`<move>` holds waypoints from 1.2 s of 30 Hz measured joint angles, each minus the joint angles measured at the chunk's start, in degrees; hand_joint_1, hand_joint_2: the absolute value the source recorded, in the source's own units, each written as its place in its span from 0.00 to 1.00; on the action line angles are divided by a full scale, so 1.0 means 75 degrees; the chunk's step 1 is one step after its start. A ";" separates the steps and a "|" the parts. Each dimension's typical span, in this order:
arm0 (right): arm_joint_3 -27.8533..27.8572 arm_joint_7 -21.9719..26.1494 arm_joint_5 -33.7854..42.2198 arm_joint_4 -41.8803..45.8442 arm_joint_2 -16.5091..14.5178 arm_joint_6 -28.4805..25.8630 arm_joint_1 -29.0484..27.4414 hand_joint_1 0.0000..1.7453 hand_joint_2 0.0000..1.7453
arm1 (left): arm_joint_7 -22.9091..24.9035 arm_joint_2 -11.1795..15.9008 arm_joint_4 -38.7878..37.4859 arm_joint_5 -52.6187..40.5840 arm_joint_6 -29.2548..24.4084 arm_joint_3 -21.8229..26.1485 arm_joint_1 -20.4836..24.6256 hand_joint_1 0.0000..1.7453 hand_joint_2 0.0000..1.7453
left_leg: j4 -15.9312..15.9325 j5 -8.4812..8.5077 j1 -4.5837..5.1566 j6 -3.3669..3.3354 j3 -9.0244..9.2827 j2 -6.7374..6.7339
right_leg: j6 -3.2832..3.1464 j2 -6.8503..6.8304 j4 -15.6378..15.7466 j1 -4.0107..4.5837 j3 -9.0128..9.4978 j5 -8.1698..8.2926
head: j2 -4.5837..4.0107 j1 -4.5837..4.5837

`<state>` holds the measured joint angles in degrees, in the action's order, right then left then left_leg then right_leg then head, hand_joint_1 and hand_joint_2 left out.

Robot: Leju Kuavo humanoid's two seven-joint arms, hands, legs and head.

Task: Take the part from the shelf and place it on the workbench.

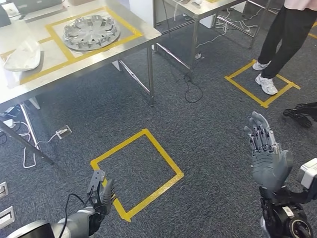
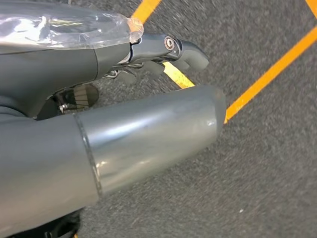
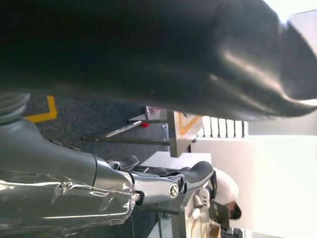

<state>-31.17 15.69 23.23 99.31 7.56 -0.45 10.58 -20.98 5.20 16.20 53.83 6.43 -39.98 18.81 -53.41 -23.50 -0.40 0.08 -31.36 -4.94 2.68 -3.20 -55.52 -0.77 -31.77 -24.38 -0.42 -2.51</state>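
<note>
Part: round silver wheel cover (image 1: 91, 31) flat on workbench (image 1: 112, 52), inside yellow tape
Writing: none legible
Left hand (image 1: 100, 193): fingers extended, holding nothing
Right hand (image 1: 266, 153): spread, holding nothing

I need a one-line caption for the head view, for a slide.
Both hands, left and right, empty above grey carpet; wheel cover lies on the steel workbench.

Seeing person (image 1: 288, 34) cut off by top edge in head view, legs, white shoes and hem of a pale pink top showing. Desk (image 1: 93, 62) running off left and top edges; white object (image 1: 23, 55) on it too indistinct for me to name. Left hand (image 1: 100, 193) showing from behind, fingers pointing away, so I am not telling their spread. Left wrist view: carpet blurring, thumb (image 2: 149, 134) covering much of frame. Right wrist view: dark thumb (image 3: 157, 54) blocking most of room, far background washing out white.
</note>
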 joint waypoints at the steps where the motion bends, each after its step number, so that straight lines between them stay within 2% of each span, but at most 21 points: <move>1: -0.0001 -0.0001 -0.0001 0.0015 0.0001 0.0001 -0.0002 0.00 0.00 | 0.0000 0.0001 0.0000 -0.0007 -0.0001 0.0000 0.0005 0.00 0.00 | -0.0012 -0.0012 0.0020 0.0039 0.0007 -0.0065 | -0.0055 -0.0026 0.0155 0.0026 0.0078 0.0014 | 0.0000 -0.0012; 3: -0.0001 -0.0008 -0.0005 0.0038 0.0009 0.0001 -0.0026 0.00 0.00 | 0.0000 -0.0004 0.0002 -0.0039 -0.0021 0.0000 0.0024 0.00 0.00 | -0.0027 -0.0027 0.0023 0.0121 0.0009 -0.0183 | -0.0187 0.0145 0.0166 0.0038 0.0084 0.0048 | 0.0000 -0.0050; 5: 0.0004 -0.0011 -0.0013 0.0063 0.0017 0.0001 -0.0037 0.00 0.00 | 0.0000 -0.0015 0.0007 -0.0071 -0.0052 0.0000 0.0047 0.00 0.00 | -0.0264 -0.0211 -0.0022 0.0210 -0.0070 0.0036 | -0.0295 0.0310 0.0198 0.0021 0.0083 0.0099 | 0.0000 -0.0076; 7: 0.0001 -0.0010 -0.0020 0.0085 0.0020 0.0007 -0.0036 0.00 0.00 | 0.0000 -0.0015 0.0009 -0.0085 -0.0074 0.0000 0.0047 0.00 0.00 | -0.1130 -0.0689 -0.0056 0.0263 -0.0449 0.0448 | -0.0367 0.0458 0.0219 0.0008 0.0077 0.0133 | 0.0000 -0.0136; 9: -0.0007 -0.0018 -0.0023 0.0088 0.0022 0.0011 -0.0060 0.00 0.00 | 0.0000 -0.0006 0.0009 -0.0090 -0.0085 0.0000 0.0017 0.00 0.00 | -0.2189 -0.1098 -0.0060 0.0276 -0.0980 0.0601 | -0.0400 0.0630 0.0218 0.0021 0.0058 0.0146 | 0.0000 -0.0195; 10: -0.0010 -0.0021 -0.0023 0.0088 0.0026 0.0009 -0.0073 0.00 0.00 | 0.0001 -0.0002 0.0008 -0.0090 -0.0087 0.0000 0.0001 0.00 0.00 | -0.2420 -0.1106 -0.0060 0.0271 -0.1121 0.0616 | -0.0404 0.0730 0.0217 0.0030 0.0054 0.0150 | 0.0000 -0.0207; 12: -0.0012 -0.0026 -0.0023 0.0088 0.0035 0.0004 -0.0083 0.00 0.00 | 0.0002 0.0000 0.0008 -0.0098 -0.0093 0.0000 -0.0009 0.00 0.00 | -0.1970 -0.0704 -0.0060 0.0227 -0.0957 0.0657 | -0.0405 0.0936 0.0210 0.0039 0.0056 0.0156 | 0.0000 -0.0220; 13: -0.0014 -0.0026 -0.0024 0.0089 0.0038 0.0004 -0.0081 0.00 0.00 | 0.0003 0.0001 0.0007 -0.0113 -0.0109 0.0000 0.0001 0.00 0.00 | -0.1395 -0.0393 -0.0060 0.0189 -0.0693 0.0751 | -0.0402 0.1036 0.0204 0.0039 0.0057 0.0158 | 0.0000 -0.0229; 15: -0.0014 -0.0027 -0.0028 0.0091 0.0039 0.0005 -0.0079 0.00 0.00 | 0.0003 0.0010 0.0008 -0.0160 -0.0149 0.0000 0.0036 0.00 0.00 | -0.0398 -0.0024 -0.0073 0.0126 -0.0232 0.1006 | -0.0364 0.1211 0.0183 0.0050 0.0027 0.0165 | 0.0000 -0.0233; 16: -0.0013 -0.0028 -0.0031 0.0092 0.0039 0.0007 -0.0081 0.00 0.00 | 0.0012 0.0016 0.0008 -0.0179 -0.0163 0.0000 0.0050 0.00 0.00 | -0.0155 0.0025 -0.0070 0.0112 -0.0124 0.1077 | -0.0330 0.1286 0.0174 0.0047 0.0000 0.0171 | 0.0000 -0.0233; 18: -0.0009 -0.0034 -0.0051 0.0095 0.0044 0.0017 -0.0091 0.00 0.00 | 0.0060 0.0015 0.0009 -0.0166 -0.0131 0.0000 0.0059 0.00 0.00 | -0.0059 0.0017 -0.0062 0.0094 -0.0088 0.0983 | -0.0236 0.1447 0.0175 0.0037 -0.0068 0.0187 | 0.0000 -0.0218; 19: -0.0002 -0.0033 -0.0065 0.0095 0.0049 0.0027 -0.0109 0.00 0.00 | 0.0086 0.0013 0.0010 -0.0131 -0.0087 0.0000 0.0060 0.00 0.00 | -0.0035 0.0026 -0.0073 0.0066 -0.0070 0.0894 | -0.0194 0.1406 0.0148 0.0033 -0.0103 0.0168 | 0.0000 -0.0220; 21: 0.0011 -0.0029 -0.0093 0.0103 0.0064 0.0052 -0.0135 0.00 0.00 | 0.0103 0.0003 0.0013 -0.0049 0.0021 0.0000 0.0062 0.00 0.00 | 0.0021 0.0047 -0.0108 -0.0003 -0.0033 0.0728 | -0.0123 0.1027 -0.0235 0.0054 -0.0303 -0.0076 | 0.0000 -0.0154; 23: 0.0009 -0.0029 -0.0110 0.0114 0.0073 0.0079 -0.0156 0.00 0.00 | 0.0098 0.0004 0.0014 0.0012 0.0090 0.0000 0.0054 0.00 0.00 | 0.0031 0.0042 -0.0099 -0.0045 -0.0022 0.0564 | -0.0073 0.0573 -0.1252 0.0032 -0.0765 -0.0583 | 0.0000 -0.0076; 25: 0.0007 -0.0028 -0.0126 0.0118 0.0075 0.0105 -0.0173 0.00 0.00 | 0.0087 0.0008 0.0012 0.0047 0.0117 0.0000 0.0023 0.00 0.00 | 0.0027 0.0028 -0.0090 -0.0049 -0.0017 0.0380 | -0.0033 0.0462 -0.2140 -0.0006 -0.1191 -0.0865 | 0.0000 -0.0049; 26: 0.0011 -0.0022 -0.0136 0.0117 0.0076 0.0125 -0.0177 0.00 0.00 | 0.0082 0.0007 0.0012 0.0060 0.0125 0.0000 0.0006 0.00 0.00 | 0.0024 0.0017 -0.0092 -0.0037 -0.0008 0.0292 | -0.0018 0.0450 -0.2180 -0.0021 -0.1212 -0.0788 | 0.0000 -0.0042; 27: 0.0013 -0.0015 -0.0147 0.0117 0.0076 0.0150 -0.0176 0.00 0.00 | 0.0078 0.0003 0.0012 0.0069 0.0135 0.0000 -0.0008 0.00 0.00 | 0.0020 0.0001 -0.0098 -0.0016 0.0008 0.0207 | -0.0009 0.0411 -0.1875 -0.0034 -0.1059 -0.0569 | 0.0000 -0.0037; 29: 0.0011 0.0004 -0.0166 0.0113 0.0075 0.0208 -0.0133 0.00 0.00 | 0.0074 0.0001 0.0013 0.0083 0.0151 0.0000 -0.0013 0.00 0.00 | -0.0007 -0.0052 -0.0085 0.0062 0.0045 0.0048 | -0.0001 0.0141 -0.0742 -0.0020 -0.0474 -0.0080 | 0.0000 -0.0016; 31: 0.0006 0.0023 -0.0178 0.0096 0.0074 0.0243 -0.0045 0.00 0.00 | 0.0073 0.0016 0.0012 0.0094 0.0151 0.0000 -0.0008 0.00 0.00 | -0.0049 -0.0096 -0.0037 0.0152 0.0059 -0.0091 | -0.0091 -0.0052 -0.0042 0.0015 -0.0107 0.0095 | 0.0000 -0.0011; 34: 0.0007 0.0051 -0.0185 0.0042 0.0072 0.0273 0.0030 0.00 0.00 | 0.0073 0.0018 0.0013 0.0119 0.0117 0.0000 0.0004 0.00 0.00 | -0.0069 -0.0122 -0.0027 0.0262 0.0078 -0.0283 | -0.0284 0.0156 0.0012 0.0045 -0.0113 0.0094 | 0.0000 -0.0075; 36: 0.0004 0.0086 -0.0184 -0.0003 0.0055 0.0301 0.0114 0.00 0.00 | 0.0071 0.0015 0.0015 0.0157 0.0097 0.0000 0.0019 0.00 0.00 | -0.0431 -0.0386 -0.0068 0.0333 -0.0058 -0.0021 | -0.0386 0.0324 0.0029 0.0035 -0.0123 0.0137 | 0.0000 -0.0093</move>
<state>-31.14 16.33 21.86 99.29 7.97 1.81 11.43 -20.45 5.32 16.31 55.01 7.15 -39.98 18.96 -56.64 -26.40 -0.91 2.58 -31.79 -5.10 -0.22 -0.77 -55.31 -0.51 -32.69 -23.36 -0.42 -3.21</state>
